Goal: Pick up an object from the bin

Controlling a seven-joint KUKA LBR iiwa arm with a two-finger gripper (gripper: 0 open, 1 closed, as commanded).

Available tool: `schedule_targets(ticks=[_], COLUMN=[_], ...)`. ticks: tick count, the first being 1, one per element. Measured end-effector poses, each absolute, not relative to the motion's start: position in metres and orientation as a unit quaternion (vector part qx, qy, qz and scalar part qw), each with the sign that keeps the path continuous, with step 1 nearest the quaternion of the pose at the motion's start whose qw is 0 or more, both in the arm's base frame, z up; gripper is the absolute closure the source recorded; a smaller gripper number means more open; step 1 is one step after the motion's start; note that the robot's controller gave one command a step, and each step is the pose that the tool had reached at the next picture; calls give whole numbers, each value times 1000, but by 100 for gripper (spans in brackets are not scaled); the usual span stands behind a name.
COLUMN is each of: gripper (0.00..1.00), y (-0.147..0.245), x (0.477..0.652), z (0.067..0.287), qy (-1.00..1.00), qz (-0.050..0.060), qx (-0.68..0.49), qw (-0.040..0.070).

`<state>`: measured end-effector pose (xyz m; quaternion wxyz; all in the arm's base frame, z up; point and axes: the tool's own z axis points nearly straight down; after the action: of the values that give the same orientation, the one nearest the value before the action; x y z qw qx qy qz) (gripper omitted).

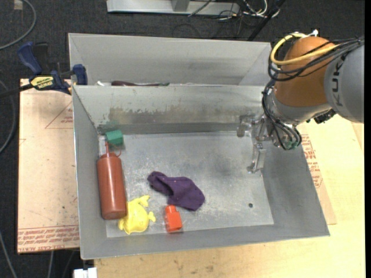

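Gripper (pixel 254 155) hangs over bare floor near the bin's (pixel 290 204) back-right corner, claw state impossible to tell | purple cloth (pixel 178 191) nearest, mid-front | red bottle (pixel 112 185), yellow toy (pixel 137 216) and orange piece (pixel 173 219) lie along left wall and front-left, apparently settled against the slopes.
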<state>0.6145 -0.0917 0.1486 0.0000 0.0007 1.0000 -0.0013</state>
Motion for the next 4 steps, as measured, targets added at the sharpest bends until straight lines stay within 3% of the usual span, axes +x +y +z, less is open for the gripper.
schedule_targets(ticks=[1, 2, 3, 4], gripper=[0, 0, 0, 0], y=[-36, -11, 15, 38], x=[643, 651, 609, 583], z=[155, 152, 135, 127], qy=[999, 997, 995, 998], qz=[1, 1, 1, 2], qx=[-54, -78, -96, -59], qw=[0, 4, 1, 2])
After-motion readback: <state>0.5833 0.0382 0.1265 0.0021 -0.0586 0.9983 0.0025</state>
